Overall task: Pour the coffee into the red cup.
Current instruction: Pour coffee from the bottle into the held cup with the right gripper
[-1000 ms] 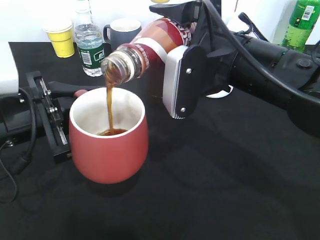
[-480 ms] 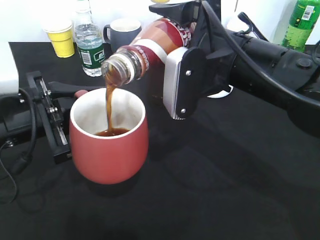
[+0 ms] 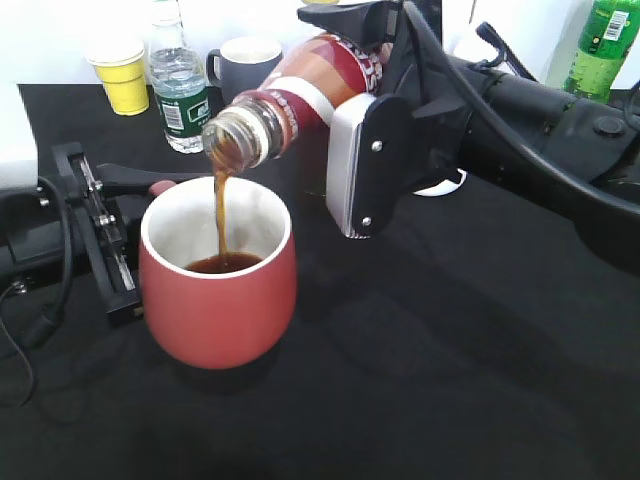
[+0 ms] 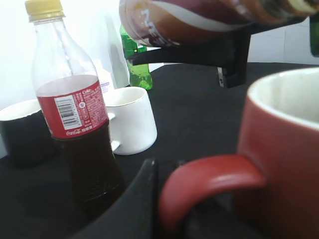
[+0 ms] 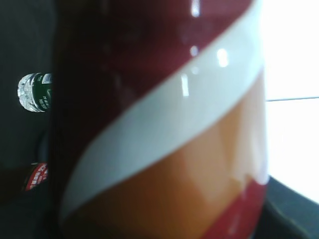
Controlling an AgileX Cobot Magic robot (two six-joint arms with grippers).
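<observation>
Gripping coffee bottle [image 3: 300, 95], pouring into red cup [image 3: 217, 290]

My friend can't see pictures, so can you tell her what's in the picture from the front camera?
The right gripper tips a coffee bottle and a brown stream falls into the red cup on a black table. The left gripper holds the cup's handle; a yellow cup, water bottle and grey mug stand behind.

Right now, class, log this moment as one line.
right hand: shut on coffee bottle | pouring into red cup | left hand: at cup handle
</observation>
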